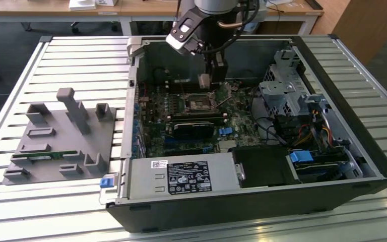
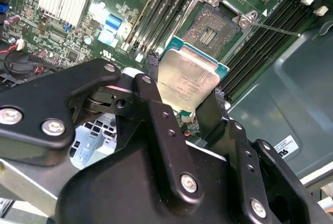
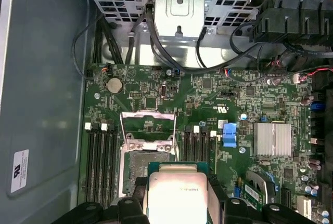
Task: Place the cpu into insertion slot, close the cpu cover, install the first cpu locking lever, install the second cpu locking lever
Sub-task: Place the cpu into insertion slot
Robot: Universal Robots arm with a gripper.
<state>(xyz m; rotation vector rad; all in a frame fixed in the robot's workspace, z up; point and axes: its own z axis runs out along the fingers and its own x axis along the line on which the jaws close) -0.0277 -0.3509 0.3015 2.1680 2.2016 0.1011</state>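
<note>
The fingers point(image 2: 156, 104) pinch the cpu point(image 2: 190, 81) by opposite edges, leaving its underside free. The uncovered slot point(image 2: 210, 29) lies just beyond their tips.

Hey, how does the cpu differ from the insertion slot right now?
The cpu is gripped in the tool, clear of the motherboard; the insertion slot sits on it, empty. The cpu shows a pale smooth metal top; the insertion slot shows a dark contact field inside a metal frame. Both are square and close in size.
</note>
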